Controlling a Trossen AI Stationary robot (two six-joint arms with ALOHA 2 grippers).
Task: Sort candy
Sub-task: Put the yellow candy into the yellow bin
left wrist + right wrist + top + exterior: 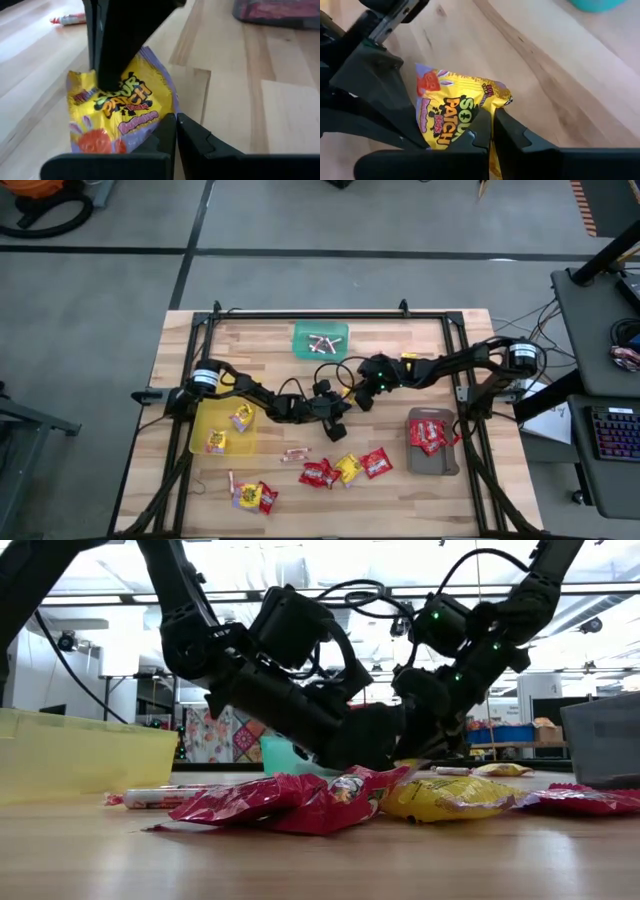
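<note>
At the middle of the table [300,340], both arms are meeting over one yellow packet [120,112]: the left gripper [175,131] is empty beside it with its fingers together, while the right gripper [492,126] is clamping one edge. To do this handover well, I judge one gripper should be letting go before the other lifts, so the wrapper is not tearing between them.
</note>
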